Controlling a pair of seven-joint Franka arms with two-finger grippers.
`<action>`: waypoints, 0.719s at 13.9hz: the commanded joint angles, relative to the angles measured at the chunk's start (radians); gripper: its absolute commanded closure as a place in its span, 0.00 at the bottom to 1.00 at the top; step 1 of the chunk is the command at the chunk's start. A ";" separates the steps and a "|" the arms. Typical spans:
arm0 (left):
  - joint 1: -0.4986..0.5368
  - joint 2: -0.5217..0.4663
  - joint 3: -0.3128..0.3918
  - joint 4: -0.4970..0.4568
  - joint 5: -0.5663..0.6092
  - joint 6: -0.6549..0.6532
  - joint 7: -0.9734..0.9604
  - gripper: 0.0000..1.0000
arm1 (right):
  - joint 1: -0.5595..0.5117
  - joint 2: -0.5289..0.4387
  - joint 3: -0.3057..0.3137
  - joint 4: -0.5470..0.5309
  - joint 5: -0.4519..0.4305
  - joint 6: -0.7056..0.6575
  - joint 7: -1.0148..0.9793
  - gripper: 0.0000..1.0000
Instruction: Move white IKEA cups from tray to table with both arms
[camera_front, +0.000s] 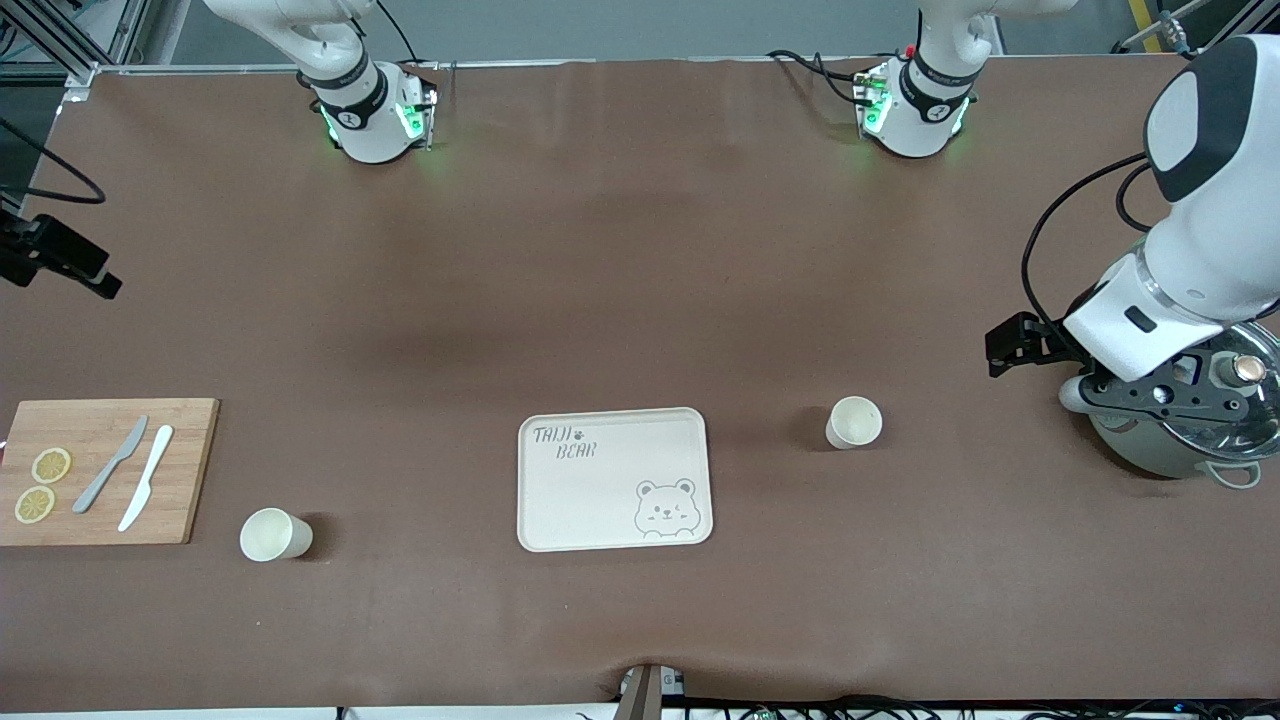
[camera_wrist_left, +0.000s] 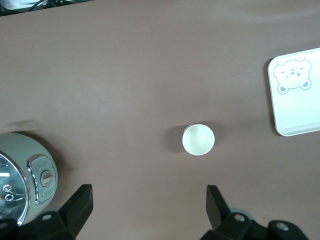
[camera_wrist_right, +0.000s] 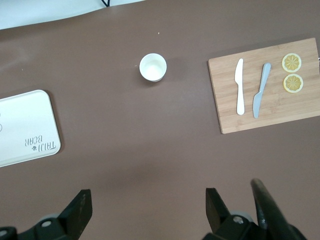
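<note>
Two white IKEA cups stand upright on the brown table. One cup (camera_front: 853, 422) is beside the bear tray (camera_front: 612, 478), toward the left arm's end; it also shows in the left wrist view (camera_wrist_left: 198, 139). The other cup (camera_front: 272, 534) stands between the tray and the cutting board and shows in the right wrist view (camera_wrist_right: 152, 67). My left gripper (camera_front: 1165, 395) hangs over bare table beside the pot, open and empty (camera_wrist_left: 149, 205), away from its cup. My right gripper (camera_wrist_right: 147, 210) is open and empty, high over bare table. In the front view only a black part of it (camera_front: 60, 262) shows at the edge.
A wooden cutting board (camera_front: 105, 470) at the right arm's end holds a grey knife (camera_front: 112, 463), a white knife (camera_front: 146, 476) and two lemon slices (camera_front: 50, 465). A grey-green pot (camera_front: 1190, 440) with a glass lid stands at the left arm's end.
</note>
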 joint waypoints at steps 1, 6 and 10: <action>-0.008 -0.014 -0.008 0.000 -0.014 -0.011 0.007 0.00 | 0.019 -0.023 -0.001 -0.052 -0.031 0.026 0.029 0.00; -0.001 -0.019 -0.007 0.000 -0.015 -0.011 0.008 0.00 | 0.020 -0.020 -0.001 -0.049 -0.043 0.023 0.016 0.00; 0.000 -0.014 -0.007 -0.004 -0.018 -0.011 0.010 0.00 | 0.015 -0.021 -0.003 -0.046 -0.045 0.012 -0.060 0.00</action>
